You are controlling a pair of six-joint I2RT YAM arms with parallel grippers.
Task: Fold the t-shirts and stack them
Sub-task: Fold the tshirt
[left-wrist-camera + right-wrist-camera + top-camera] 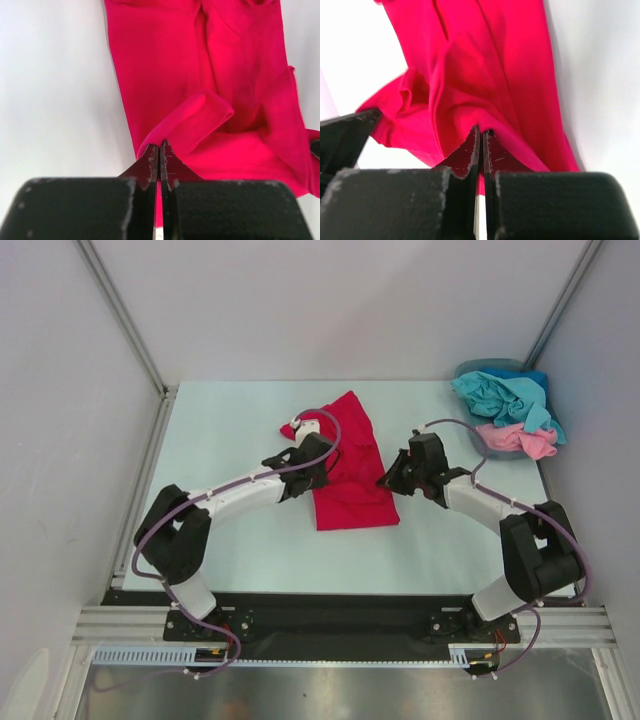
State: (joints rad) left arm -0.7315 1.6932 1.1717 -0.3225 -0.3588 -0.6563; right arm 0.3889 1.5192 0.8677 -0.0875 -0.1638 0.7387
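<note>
The basket (487,366) holds a teal t-shirt (502,396) and a pink t-shirt (517,439); left of it on the surface (250,540), the left jaws and right jaws clench the red t-shirt (350,475).

red t-shirt (165,75) cut off by the top edge in both wrist views, its left edge under the left hand (320,475) from above, basket (485,366) mostly buried beneath teal t-shirt (505,398) and pink t-shirt (515,440), neck label (308,426) too small to read
</note>
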